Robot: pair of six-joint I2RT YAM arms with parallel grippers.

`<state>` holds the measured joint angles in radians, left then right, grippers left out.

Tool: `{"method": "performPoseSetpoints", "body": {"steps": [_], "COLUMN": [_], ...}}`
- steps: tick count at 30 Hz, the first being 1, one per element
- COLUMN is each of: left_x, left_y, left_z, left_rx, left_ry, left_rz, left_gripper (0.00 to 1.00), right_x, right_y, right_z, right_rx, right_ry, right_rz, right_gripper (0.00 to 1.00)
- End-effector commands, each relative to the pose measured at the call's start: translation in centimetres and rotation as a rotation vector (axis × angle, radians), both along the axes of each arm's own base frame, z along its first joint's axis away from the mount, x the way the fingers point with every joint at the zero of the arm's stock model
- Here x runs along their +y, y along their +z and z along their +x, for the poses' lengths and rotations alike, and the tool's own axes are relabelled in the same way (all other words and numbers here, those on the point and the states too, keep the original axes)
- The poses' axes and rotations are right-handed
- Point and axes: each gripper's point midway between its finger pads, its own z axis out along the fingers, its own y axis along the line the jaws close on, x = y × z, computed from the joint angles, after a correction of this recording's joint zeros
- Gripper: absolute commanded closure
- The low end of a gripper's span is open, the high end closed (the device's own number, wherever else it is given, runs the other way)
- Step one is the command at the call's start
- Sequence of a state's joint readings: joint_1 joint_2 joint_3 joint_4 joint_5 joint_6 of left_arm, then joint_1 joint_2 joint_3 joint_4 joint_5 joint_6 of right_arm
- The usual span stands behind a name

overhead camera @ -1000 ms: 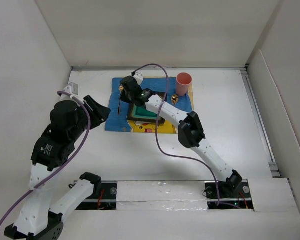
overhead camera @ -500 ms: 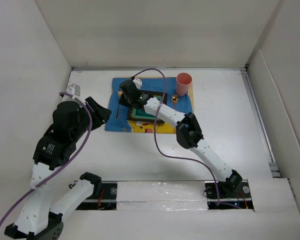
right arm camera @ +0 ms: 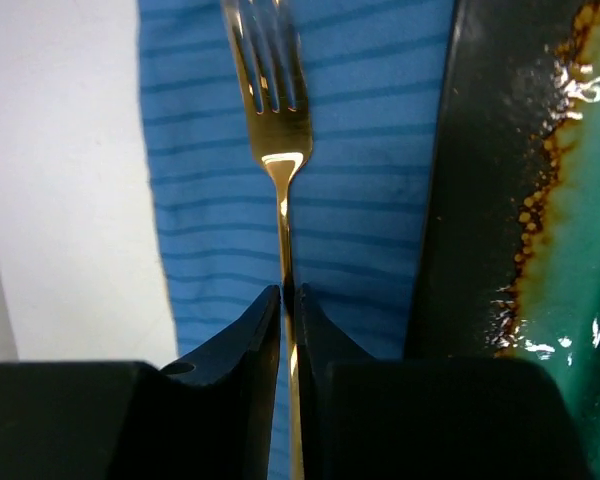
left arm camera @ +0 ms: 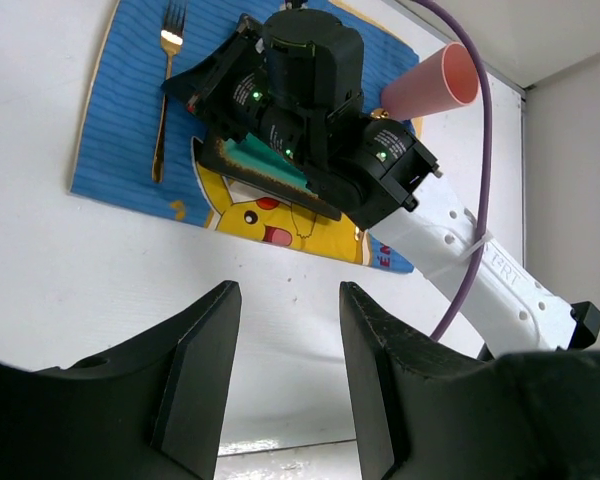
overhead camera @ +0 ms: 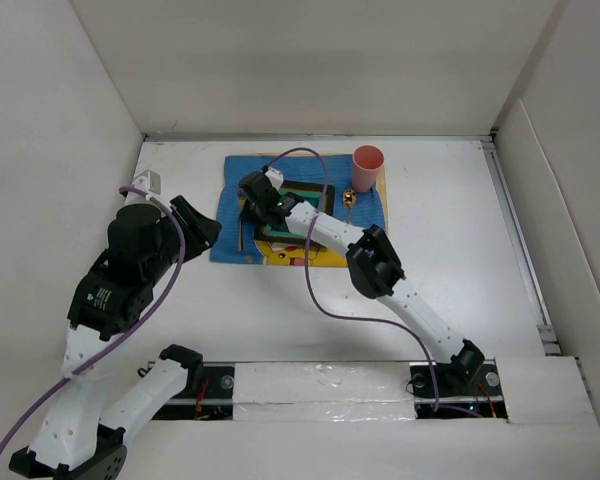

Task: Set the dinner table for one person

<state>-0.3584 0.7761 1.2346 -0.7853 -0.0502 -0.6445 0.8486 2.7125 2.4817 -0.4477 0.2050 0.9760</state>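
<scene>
Roughly set already. The wide white matte tabletop (overhead camera: 460, 250) carries everything on its far-left part. A blue cartoon-printed placemat (overhead camera: 228, 240) lies there, with a dark-rimmed square plate glazed green (overhead camera: 310, 192) at its centre.

A pink plastic cup (overhead camera: 367, 167) stands at the placemat's far-right corner, upright. A small gold utensil (overhead camera: 350, 200) lies just right of the plate; too small to say if it's a spoon or a knife.

The right gripper (overhead camera: 250, 195) reaches across the plate to the mat's left strip. Its jaws are nearly together, pinched on the handle of the slim gold fork (right arm camera: 270, 90). I'd say that's the step in hand: seating the fork left of the plate, the usual side. The grip is high on the handle, but the tines stay free of the fingers.

Fork's long axis runs near–far, parallel to the plate's left edge. Tines point far, handle end near. It sits over the blue strip, beside the plate and not touching it. Can't tell if it's fully down on the mat or a hair above.

The left gripper (left arm camera: 285, 380) hovers over bare tabletop near-left of the mat, fingers part open, holding nothing. It's parked out of the way, I reckon.
</scene>
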Motion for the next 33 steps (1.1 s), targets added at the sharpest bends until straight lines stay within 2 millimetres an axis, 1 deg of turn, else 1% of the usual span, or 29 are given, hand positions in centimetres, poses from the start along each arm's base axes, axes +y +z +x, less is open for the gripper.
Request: {"method": "performPoseSetpoints", "body": {"steps": [1, 2, 5, 9, 10, 11, 13, 14, 15, 16, 17, 18, 19, 20, 21, 22, 23, 24, 25, 26, 27, 28, 29, 30, 31, 33], "left_x": [0.2, 0.3, 0.3, 0.3, 0.4, 0.6, 0.9, 1.2, 1.4, 1.5, 1.7, 1.8, 1.7, 1.6, 1.5, 1.4, 1.2, 1.0, 0.6, 0.4, 0.2, -0.1, -0.2, -0.2, -0.1, 0.8], "left_y": [0.4, 0.5, 0.5, 0.9, 1.1, 1.3, 2.3, 2.9, 4.1, 4.6, 5.3, 6.3, 6.6, 7.3, 7.8, 8.0, 8.7, 9.0, 9.3, 9.7, 10.1, 10.0, 10.4, 11.1, 11.1, 11.9], "left_z": [0.0, 0.0, -0.1, -0.1, -0.1, 0.1, 0.4, 0.6, 0.8, 1.0, 1.2, 1.2, 1.5, 1.7, 1.9, 2.1, 2.4, 2.6, 3.3, 3.3, 3.6, 4.2, 4.5, 4.7, 5.4, 5.9], "left_rx": [-0.025, -0.028, -0.03, -0.041, -0.049, -0.056, -0.079, -0.095, -0.123, -0.135, -0.156, -0.183, -0.191, -0.213, -0.23, -0.237, -0.262, -0.276, -0.296, -0.311, -0.323, -0.322, -0.336, -0.349, -0.343, -0.362], "left_ry": [0.014, 0.017, 0.019, 0.023, 0.025, 0.035, 0.049, 0.065, 0.074, 0.081, 0.095, 0.098, 0.099, 0.097, 0.096, 0.097, 0.094, 0.084, 0.067, 0.059, 0.052, 0.038, 0.034, 0.038, 0.052, 0.095], "left_rz": [-0.005, -0.005, -0.014, -0.021, -0.022, -0.012, -0.002, 0.01, 0.007, 0.011, 0.01, 0.001, 0.001, -0.01, -0.017, -0.019, -0.031, -0.029, -0.028, -0.037, -0.039, -0.021, -0.016, -0.012, 0.002, 0.035], "left_gripper": [0.59, 0.59, 0.59, 0.58, 0.58, 0.58, 0.57, 0.57, 0.57, 0.57, 0.56, 0.56, 0.55, 0.55, 0.54, 0.54, 0.53, 0.5, 0.48, 0.48, 0.46, 0.45, 0.44, 0.42, 0.41, 0.39], "right_x": [1.4, 1.4, 1.4, 1.7, 1.8, 1.7, 1.5, 1.1, 0.9, 0.6, -0.5, -1.0, -1.8, -2.1, -3.7, -4.5, -5.6, -7.8, -10.2, -10.3, -11.9, -15.3, -18.0, -20.0, -24.8, -30.4], "right_y": [2.0, 2.1, 3.3, 6.8, 9.7, 11.4, 15.1, 18.7, 20.5, 22.2, 25.6, 27.0, 28.2, 27.7, 31.0, 31.0, 30.2, 33.9, 35.8, 32.7, 33.5, 38.6, 39.5, 37.5, 41.4, 42.2], "right_z": [-0.3, -0.3, -0.2, -0.1, -0.1, -0.1, -0.1, -0.5, -0.8, -1.1, -1.6, -2.2, -2.3, -3.2, -4.2, -5.1, -5.8, -7.6, -9.7, -9.4, -10.3, -12.8, -13.2, -13.9, -16.1, -17.3], "right_rx": [-0.042, -0.044, -0.063, -0.111, -0.148, -0.173, -0.234, -0.276, -0.304, -0.326, -0.362, -0.38, -0.395, -0.382, -0.439, -0.425, -0.405, -0.464, -0.504, -0.456, -0.484, -0.579, -0.607, -0.585, -0.666, -0.691], "right_ry": [0.013, 0.013, 0.019, 0.037, 0.045, 0.048, 0.063, 0.069, 0.083, 0.092, 0.1, 0.117, 0.123, 0.164, 0.192, 0.212, 0.218, 0.226, 0.24, 0.235, 0.231, 0.197, 0.134, 0.107, 0.04, -0.109], "right_rz": [0.05, 0.052, 0.059, 0.093, 0.127, 0.143, 0.17, 0.205, 0.213, 0.227, 0.256, 0.255, 0.255, 0.235, 0.237, 0.205, 0.161, 0.165, 0.155, 0.105, 0.088, 0.145, 0.131, 0.092, 0.15, 0.161], "right_gripper": [0.8, 0.78, 0.73, 0.63, 0.61, 0.59, 0.52, 0.5, 0.45, 0.41, 0.37, 0.3, 0.26, 0.1, 0.0, 0.0, 0.0, 0.0, 0.0, 0.0, 0.0, 0.0, 0.0, 0.0, 0.0, 0.0]}}
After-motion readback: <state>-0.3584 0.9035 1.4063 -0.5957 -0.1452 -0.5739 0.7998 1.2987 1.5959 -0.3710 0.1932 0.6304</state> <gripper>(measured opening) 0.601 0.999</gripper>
